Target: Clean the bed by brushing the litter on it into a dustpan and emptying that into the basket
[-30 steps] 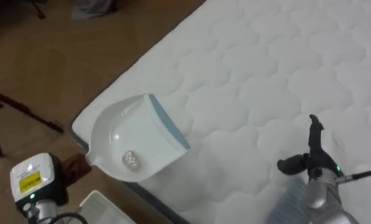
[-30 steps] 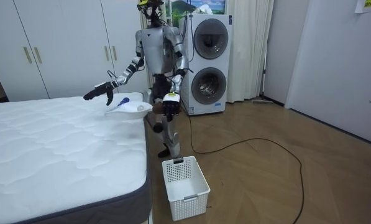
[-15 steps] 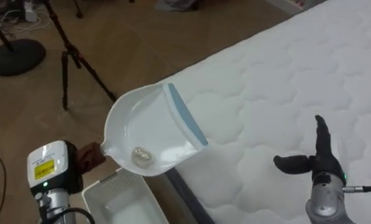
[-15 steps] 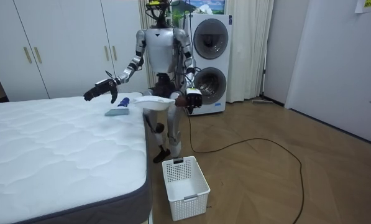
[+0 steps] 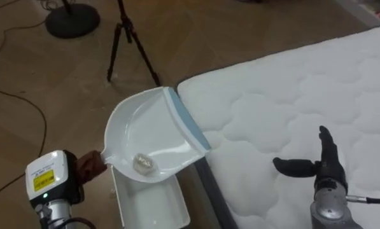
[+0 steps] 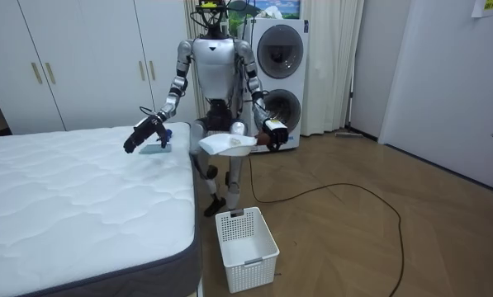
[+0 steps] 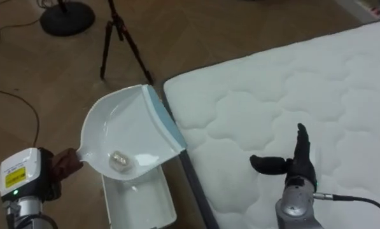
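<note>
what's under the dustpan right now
A white basket stands on the floor beside the mattress, below the dustpan that the left hand holds. The pan covers the basket's far end, so what lies there cannot be seen.

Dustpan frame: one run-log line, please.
left hand shut on white plastic dustpan with blue lip | load: crumpled pale scrap in pan | pan above white plastic basket on floor | right hand open over white quilted mattress

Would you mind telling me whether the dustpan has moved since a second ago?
Yes. In the room view the dustpan has swung to that view's right, off the mattress, over the basket.
</note>
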Tool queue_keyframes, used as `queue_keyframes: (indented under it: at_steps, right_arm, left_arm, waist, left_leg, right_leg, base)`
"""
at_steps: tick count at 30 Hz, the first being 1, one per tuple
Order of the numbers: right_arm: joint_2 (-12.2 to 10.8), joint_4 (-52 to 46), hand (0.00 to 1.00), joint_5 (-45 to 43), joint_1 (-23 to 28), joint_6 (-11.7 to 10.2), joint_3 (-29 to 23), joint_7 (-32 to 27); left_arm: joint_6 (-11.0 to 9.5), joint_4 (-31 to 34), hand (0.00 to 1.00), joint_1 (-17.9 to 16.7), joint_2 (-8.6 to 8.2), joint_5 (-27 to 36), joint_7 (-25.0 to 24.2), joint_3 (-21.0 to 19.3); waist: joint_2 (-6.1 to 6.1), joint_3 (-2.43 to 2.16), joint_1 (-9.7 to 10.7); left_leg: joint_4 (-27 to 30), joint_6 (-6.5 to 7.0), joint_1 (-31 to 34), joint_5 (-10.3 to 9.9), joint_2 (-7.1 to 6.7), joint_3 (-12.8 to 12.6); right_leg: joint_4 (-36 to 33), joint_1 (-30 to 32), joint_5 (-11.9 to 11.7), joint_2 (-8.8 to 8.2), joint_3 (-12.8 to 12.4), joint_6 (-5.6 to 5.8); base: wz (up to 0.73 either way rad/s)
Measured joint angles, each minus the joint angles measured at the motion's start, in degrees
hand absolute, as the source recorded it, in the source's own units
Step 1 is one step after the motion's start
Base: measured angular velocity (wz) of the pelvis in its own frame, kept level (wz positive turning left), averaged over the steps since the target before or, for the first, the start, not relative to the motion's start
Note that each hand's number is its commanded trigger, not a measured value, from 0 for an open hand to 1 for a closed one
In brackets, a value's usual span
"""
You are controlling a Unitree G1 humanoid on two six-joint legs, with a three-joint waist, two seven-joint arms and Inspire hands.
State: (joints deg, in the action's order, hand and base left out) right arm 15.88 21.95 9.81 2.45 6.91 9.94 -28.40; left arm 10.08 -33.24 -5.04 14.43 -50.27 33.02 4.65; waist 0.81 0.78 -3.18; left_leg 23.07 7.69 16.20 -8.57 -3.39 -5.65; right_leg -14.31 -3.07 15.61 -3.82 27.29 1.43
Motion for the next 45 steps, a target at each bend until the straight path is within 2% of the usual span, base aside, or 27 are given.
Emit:
queue_keyframes:
  at_steps: [5, 7, 9, 10, 11, 12, 14, 15, 17, 18, 19, 20, 21, 22, 23, 24, 25, 26, 29, 31, 33, 35, 36, 39, 43, 45]
  right_arm:
    - [-0.06, 0.05, 0.0, -0.04, 0.3, -0.35, -0.07, 1.44]
    - [-0.11, 0.28, 0.0, 0.13, 0.31, -1.42, -0.03, 1.59]
    - [-0.1, 0.42, 0.0, 0.41, 0.03, -2.2, 0.05, 1.62]
    - [-0.12, 0.67, 0.0, 0.4, -0.09, -2.32, 0.06, 1.75]
    - [-0.11, 1.47, 0.0, 0.41, -0.12, -2.7, 0.02, 1.84]
    - [-0.16, 2.7, 0.0, 0.74, 0.04, -3.11, 0.05, 1.97]
    - [-0.29, 3.9, 0.0, 1.21, 0.66, -3.12, 0.06, 2.48]
    - [-0.46, 4.42, 0.0, 1.21, 0.64, -3.12, 0.07, 2.64]
    - [-0.7, 4.44, 0.0, 1.18, 0.62, -3.19, 0.12, 2.98]
    - [-0.94, 4.51, 0.0, 1.15, 0.61, -3.24, 0.1, 3.19]
    - [-1.0, 4.57, 0.0, 1.08, 0.56, -3.27, 0.07, 3.37]
    - [-0.99, 4.66, 0.0, 1.03, 0.38, -3.27, 0.06, 3.78]
    - [-1.01, 4.77, 0.0, 1.27, 0.27, -3.29, 0.08, 4.74]
    - [-1.07, 4.93, 0.0, 1.41, 0.3, -3.28, 0.06, 5.39]
    - [-1.27, 4.76, 0.0, 1.25, -0.14, -4.2, -0.79, 6.07]
    - [-1.22, 4.98, 0.0, 1.55, -0.81, -5.24, -1.33, 6.14]
    - [-1.35, 5.45, 0.0, 1.74, -1.27, -5.24, -0.97, 6.49]
    - [-1.35, 5.57, 0.0, 1.85, -1.46, -5.54, -0.55, 7.49]
    - [-0.97, 6.64, 0.0, 1.12, -2.3, -7.62, -0.57, 7.89]
    - [-0.94, 6.86, 0.0, 1.07, -2.47, -8.8, -0.54, 7.99]
    - [-0.82, 7.21, 0.0, 0.42, -2.58, -9.46, -0.52, 7.99]
    - [-0.79, 7.92, 0.0, -0.4, -2.93, -9.56, -0.47, 7.98]
    - [-0.7, 8.9, 0.0, -0.91, -3.6, -9.58, -0.46, 7.97]
    - [0.69, 9.07, 0.0, -1.27, -4.12, -9.6, -0.46, 7.86]
    - [1.83, 9.62, 0.0, -2.27, -4.41, -10.7, -0.46, 7.49]
    - [1.96, 10.24, 0.0, -2.65, -5.03, -11.18, -0.41, 7.17]
  left_arm:
    - [-1.51, 0.01, 1.0, -0.02, 0.16, -0.04, 0.3, -0.89]
    - [-1.9, 0.02, 1.0, 0.05, 0.18, 0.0, 0.3, -0.84]
    - [-3.2, 0.01, 1.0, 0.9, 0.3, -0.04, 0.34, -0.82]
    - [-3.59, 0.01, 1.0, 1.04, 0.29, -0.08, 0.35, -0.82]
    - [-4.66, 0.01, 1.0, 1.3, 0.31, -0.3, 0.37, -0.76]
    - [-5.44, -0.03, 1.0, 1.49, 0.43, -0.39, 0.47, -0.49]
    - [-5.97, -0.03, 1.0, 1.48, 0.99, -0.7, 0.59, 0.03]
    - [-6.41, -0.02, 1.0, 1.5, 1.59, -0.71, 0.6, 0.06]
    - [-6.55, 0.01, 1.0, 1.53, 2.45, -0.68, 0.62, 0.12]
    - [-6.53, 0.01, 1.0, 1.54, 2.68, -0.77, 0.63, 0.09]
    - [-6.53, 0.0, 1.0, 1.67, 2.74, -1.07, 0.63, 0.08]
    - [-6.52, 0.0, 1.0, 1.98, 2.76, -1.9, 0.61, 0.14]
    - [-6.41, -0.58, 1.0, 2.19, 2.78, -2.23, 0.58, 0.51]
    - [-6.39, -1.34, 1.0, 2.22, 2.76, -2.22, 0.55, 0.87]
    - [-6.66, -1.45, 1.0, 3.03, 3.97, -2.26, 0.49, 1.99]
    - [-7.01, -1.44, 1.0, 4.49, 5.95, -2.26, 0.49, 3.18]
    - [-6.87, -1.78, 1.0, 4.76, 6.82, -2.18, 0.43, 3.46]
    - [-6.35, -2.53, 1.0, 4.54, 7.31, -2.17, 0.32, 3.55]
    - [-5.88, -4.43, 1.0, 4.23, 7.59, -3.04, 0.43, 3.66]
    - [-5.03, -4.55, 1.0, 4.45, 8.57, -3.32, 1.51, 3.55]
    - [-4.88, -4.78, 1.0, 5.23, 9.5, -3.34, 2.04, 3.51]
    - [-4.3, -5.78, 1.0, 5.96, 9.68, -3.32, 2.51, 3.53]
    - [-4.22, -6.79, 1.0, 6.18, 9.67, -3.33, 2.54, 3.64]
    - [-4.15, -7.45, 1.0, 6.46, 9.68, -3.37, 2.52, 4.55]
    - [-4.2, -7.44, 1.0, 7.05, 9.72, -5.74, 2.54, 4.61]
    - [-4.29, -7.45, 1.0, 7.06, 10.06, -6.76, 2.63, 4.62]
  waist:
    - [-0.08, 0.04, -0.58]
    - [-0.07, 0.04, -0.69]
    - [-0.73, 0.41, -1.63]
    - [-0.9, 0.5, -1.69]
    - [-1.17, 0.62, -1.46]
    - [-1.26, 0.71, -1.48]
    - [-1.54, 0.84, -1.46]
    - [-1.67, 0.92, -1.35]
    - [-1.98, 1.12, -0.7]
    - [-2.31, 1.28, -0.05]
    - [-2.33, 1.28, 0.27]
    - [-2.74, 1.47, 0.85]
    - [-2.31, 1.25, 1.45]
    - [-0.8, 1.24, 1.3]
    - [-2.05, 1.43, 1.88]
    - [-2.3, 1.28, 1.7]
    - [-1.35, 1.14, 1.14]
    - [-0.04, 0.71, 0.98]
    - [-0.72, 1.08, 0.37]
    - [-0.93, 1.01, 0.02]
    - [-0.92, 0.99, -0.1]
    - [-0.96, 0.99, -0.06]
    - [-1.27, 0.98, 0.1]
    - [-2.35, 1.0, 1.35]
    - [-3.25, 1.06, 1.47]
    - [-3.96, 0.97, 1.33]
  left_leg:
    - [-0.49, 0.74, -0.37, 0.21, -1.73, 2.03]
    - [-0.29, 1.17, -0.8, -0.09, -2.4, 2.52]
    - [0.69, 1.59, -0.75, -0.84, -2.67, 2.62]
    - [0.76, 1.77, -0.85, -0.86, -2.91, 2.66]
    - [1.27, 2.65, -0.89, -1.3, -3.56, 3.12]
    - [1.82, 3.45, -0.96, -1.65, -4.15, 3.58]
    - [2.62, 4.02, -1.06, -1.91, -4.82, 4.9]
    - [2.93, 4.12, -0.92, -1.97, -5.03, 5.91]
    - [3.02, 3.48, -0.93, -1.57, -5.65, 8.24]
    - [2.89, 2.85, -1.03, -1.18, -6.19, 10.1]
    - [2.73, 2.54, -0.96, -0.98, -6.52, 10.94]
    - [2.02, 1.39, -0.96, -0.32, -7.19, 12.8]
    - [-1.08, -2.37, -2.1, 1.13, -7.68, 13.91]
    - [-2.51, -6.12, -2.77, 1.25, -7.55, 13.49]
    - [5.79, -4.05, 1.06, -2.72, -1.76, 6.86]
    - [11.69, -3.25, 4.42, -8.76, 0.37, 4.62]
    - [12.34, -2.42, 4.93, -8.92, -0.62, 4.4]
    - [11.39, -2.3, 4.44, -8.64, -2.02, 4.45]
    - [6.61, -2.95, 0.59, -7.43, -3.51, 4.52]
    - [2.49, -2.98, -1.17, -5.85, -4.17, 4.53]
    - [0.75, -2.06, -1.3, -4.79, -4.31, 4.63]
    - [-0.23, -1.68, -1.37, -4.42, -4.41, 4.64]
    - [-0.29, -1.68, -1.45, -4.42, -4.4, 4.77]
    - [-0.72, -1.68, -1.39, -4.41, -4.29, 5.88]
    - [-0.85, -1.66, -1.39, -4.4, -4.2, 6.24]
    - [-1.4, -1.55, -1.41, -4.34, -4.22, 6.64]
  right_leg:
    - [-2.96, 0.26, 0.47, -1.18, -0.82, 0.48]
    - [-6.24, 1.06, 1.52, -2.31, -1.91, 0.92]
    - [-13.93, 4.01, 2.03, -4.25, -3.05, 0.89]
    - [-15.95, 4.87, 2.09, -4.65, -3.61, 0.92]
    - [-20.35, 6.71, 2.13, -5.96, -5.13, 0.93]
    - [-25.87, 9.55, 2.26, -6.64, -8.2, 1.14]
    - [-31.57, 13.38, 2.45, -6.53, -11.1, 1.17]
    - [-32.63, 15.79, 2.45, -5.87, -12.61, 1.16]
    - [-30.95, 18.16, 2.44, -5.11, -13.17, 1.15]
    - [-27.36, 18.57, 2.38, -4.48, -13.11, 1.09]
    - [-25.35, 18.86, 2.29, -4.25, -13.15, 1.05]
    - [-20.85, 19.23, 1.68, -3.51, -12.86, 0.7]
    - [-16.11, 19.25, 0.33, -2.84, -13.1, -0.19]
    - [-13.87, 19.11, -0.73, -3.65, -13.33, -0.59]
    - [-13.42, 19.1, -1.89, -3.93, -11.52, 1.18]
    - [-16.73, 20.9, -0.9, -3.47, -13.1, 3.43]
    - [-17.96, 21.55, -0.91, -3.95, -13.79, 3.33]
    - [-17.48, 21.14, -1.13, -4.73, -14.96, 3.21]
    - [-12.95, 17.73, -1.56, -4.64, -15.91, 2.98]
    - [-10.09, 16.77, -1.65, -4.57, -16.22, 3.11]
    - [-8.04, 16.79, -2.75, -4.03, -16.48, 3.11]
    - [-6.52, 16.53, -4.67, -3.75, -16.21, 2.61]
    - [-5.58, 15.89, -5.15, -3.47, -16.08, 2.84]
    - [-4.93, 15.12, -4.94, -3.1, -15.58, 2.48]
    - [-5.83, 15.74, -3.88, -2.94, -15.46, 1.83]
    - [-8.64, 17.77, -3.13, -2.92, -15.42, 1.11]
  base:
    - [0.32]
    - [0.15]
    - [0.04]
    - [0.08]
    - [0.16]
    - [0.2]
    - [0.27]
    - [0.32]
    - [0.42]
    - [0.59]
    - [0.75]
    - [0.8]
    - [0.68]
    - [0.79]
    - [0.77]
    - [0.74]
    - [0.49]
    - [0.3]
    - [0.17]
    - [0.02]
    - [0.0]
    - [-0.02]
    - [-0.05]
    - [0.15]
    - [0.02]
    - [-0.17]
